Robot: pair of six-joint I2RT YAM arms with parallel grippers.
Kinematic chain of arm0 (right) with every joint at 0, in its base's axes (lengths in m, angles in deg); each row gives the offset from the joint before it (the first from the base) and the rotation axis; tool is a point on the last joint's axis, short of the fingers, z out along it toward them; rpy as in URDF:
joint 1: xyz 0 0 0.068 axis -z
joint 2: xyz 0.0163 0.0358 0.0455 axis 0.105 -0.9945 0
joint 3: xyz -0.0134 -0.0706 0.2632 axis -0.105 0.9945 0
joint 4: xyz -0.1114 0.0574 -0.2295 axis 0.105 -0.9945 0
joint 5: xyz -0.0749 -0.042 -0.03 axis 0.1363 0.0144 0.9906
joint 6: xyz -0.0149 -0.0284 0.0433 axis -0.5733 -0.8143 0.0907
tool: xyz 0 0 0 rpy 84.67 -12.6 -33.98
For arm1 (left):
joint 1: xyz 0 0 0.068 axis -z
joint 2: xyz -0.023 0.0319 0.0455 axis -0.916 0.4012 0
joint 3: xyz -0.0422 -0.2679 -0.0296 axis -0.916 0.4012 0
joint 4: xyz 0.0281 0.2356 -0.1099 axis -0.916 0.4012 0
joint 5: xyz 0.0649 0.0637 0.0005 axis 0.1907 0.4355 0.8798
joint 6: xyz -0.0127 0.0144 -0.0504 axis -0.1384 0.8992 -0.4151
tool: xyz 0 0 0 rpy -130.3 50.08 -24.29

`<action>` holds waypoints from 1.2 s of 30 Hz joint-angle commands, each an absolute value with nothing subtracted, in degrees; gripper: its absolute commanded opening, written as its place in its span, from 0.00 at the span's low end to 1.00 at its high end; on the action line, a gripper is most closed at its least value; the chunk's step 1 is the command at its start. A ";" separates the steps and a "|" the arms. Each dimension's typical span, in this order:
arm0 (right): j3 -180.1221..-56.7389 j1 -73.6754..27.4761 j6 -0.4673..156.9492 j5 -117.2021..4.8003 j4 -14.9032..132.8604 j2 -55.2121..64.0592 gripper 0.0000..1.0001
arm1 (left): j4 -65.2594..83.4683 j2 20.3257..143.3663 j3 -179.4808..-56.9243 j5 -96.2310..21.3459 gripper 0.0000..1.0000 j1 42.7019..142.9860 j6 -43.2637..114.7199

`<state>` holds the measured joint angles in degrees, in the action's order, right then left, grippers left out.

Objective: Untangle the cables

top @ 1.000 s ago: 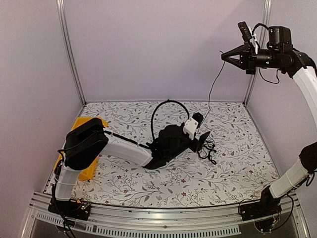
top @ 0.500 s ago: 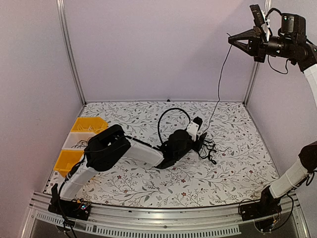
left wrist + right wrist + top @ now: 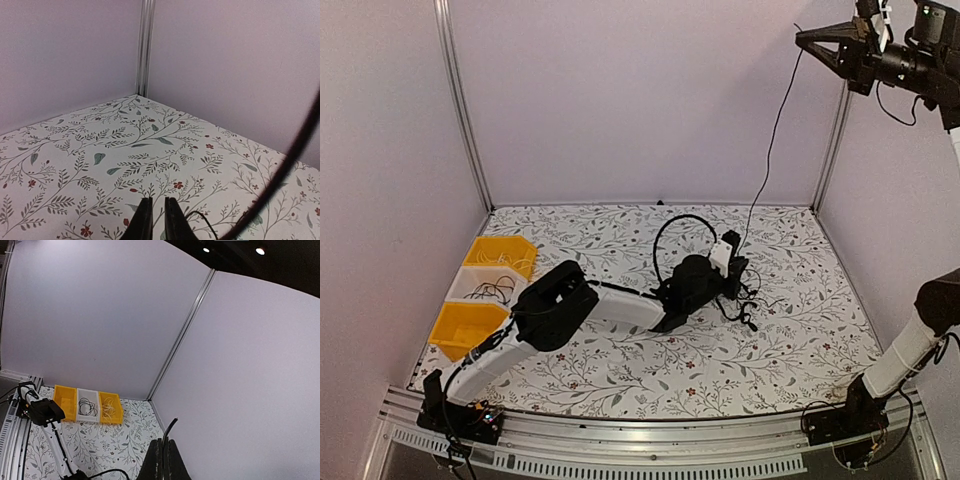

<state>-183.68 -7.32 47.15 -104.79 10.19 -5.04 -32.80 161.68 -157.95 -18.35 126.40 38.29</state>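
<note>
The cables [image 3: 744, 300] lie as a loose black tangle right of the table's middle. One thin cable [image 3: 772, 130] rises taut from the tangle to my right gripper [image 3: 802, 38], held high near the right post. That gripper [image 3: 164, 441] is shut on the cable's end [image 3: 170, 427], which pokes out between its fingers. My left gripper [image 3: 740, 274] is low at the tangle's left edge. In the left wrist view its jaws [image 3: 157, 199] stand almost together with only patterned cloth in the slit. A thin cable [image 3: 206, 216] curls just right of its right finger.
Three bins stand at the left edge: a yellow bin [image 3: 506, 252], a white bin [image 3: 485, 286] holding dark coiled wires, and a yellow bin [image 3: 466, 326]. The left arm's own thick cable loop [image 3: 682, 225] arches above its wrist. Walls enclose the floral table [image 3: 800, 340].
The left arm slid right towards the tangle, uncovering the bins, and its jaws closed. The right gripper rose up and to the right, drawing the thin cable higher.
</note>
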 commanded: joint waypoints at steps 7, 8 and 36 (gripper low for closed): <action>-201.77 1.14 56.59 -103.03 19.14 -5.76 0.00 | -21.53 158.99 -152.79 -20.00 0.05 124.47 29.21; -202.61 1.49 56.61 -102.32 19.41 -5.93 0.00 | -21.61 157.56 -150.37 -19.77 0.05 124.48 28.92; -184.88 3.75 43.69 -88.93 19.00 -2.61 0.00 | -34.42 138.56 -117.46 -16.58 0.30 123.64 29.89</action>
